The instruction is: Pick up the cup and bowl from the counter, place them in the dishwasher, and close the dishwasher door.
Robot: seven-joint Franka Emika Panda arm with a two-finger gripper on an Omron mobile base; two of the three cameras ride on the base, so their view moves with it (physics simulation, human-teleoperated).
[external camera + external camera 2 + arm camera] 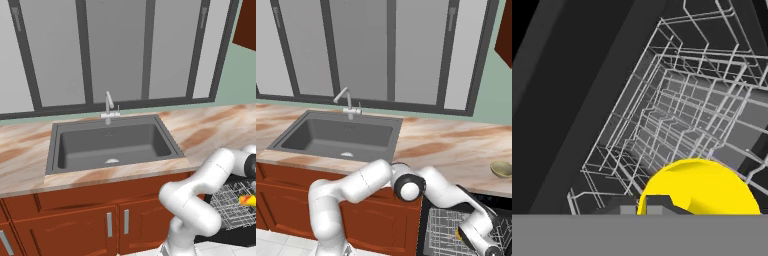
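Wire rack lies open beyond the yellow cup

Base views flank arm, sharing sink and counter; hand view close inside rack.

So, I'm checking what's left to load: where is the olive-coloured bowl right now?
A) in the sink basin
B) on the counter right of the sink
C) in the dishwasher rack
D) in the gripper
B: in the right base view the bowl sits on the counter, far right of the sink, above the open dishwasher.
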